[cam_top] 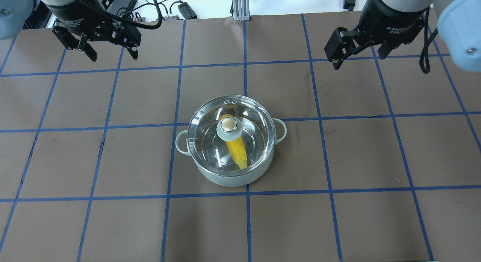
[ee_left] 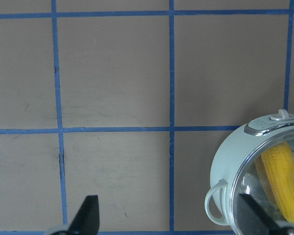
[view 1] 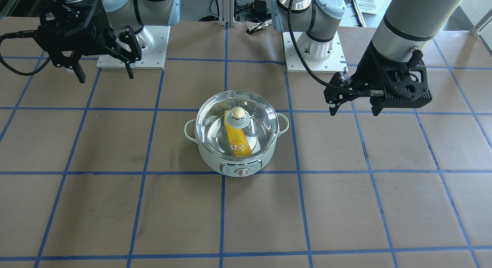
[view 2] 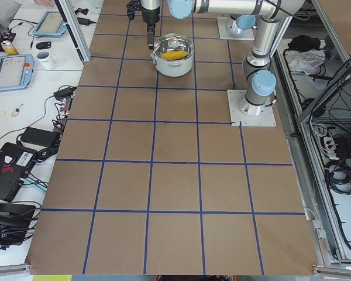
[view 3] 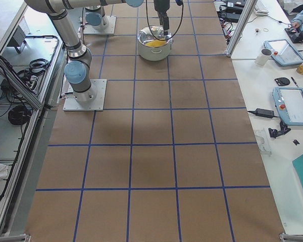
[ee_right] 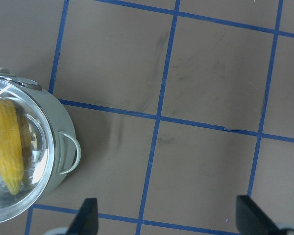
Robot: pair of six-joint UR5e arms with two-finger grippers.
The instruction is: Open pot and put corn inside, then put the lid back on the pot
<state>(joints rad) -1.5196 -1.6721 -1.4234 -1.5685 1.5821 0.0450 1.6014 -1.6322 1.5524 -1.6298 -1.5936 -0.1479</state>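
— Where's the bright yellow corn cob [cam_top: 236, 151]?
— Lying inside the round mint-green electric pot [cam_top: 225, 177], which stands in the middle of the brown, blue-gridded surface [cam_top: 112, 160]. The clear glass lid with the cream knob [cam_top: 210, 123] sits on the pot's rim, over the cob.
— And the arms?
— The left claw [cam_top: 112, 55] is spread wide, gripping nothing. The right claw [cam_top: 359, 59] is the same. Both hang well apart from the pot, one on each side.

lone obstacle — pot [cam_top: 225, 178], open room on every side
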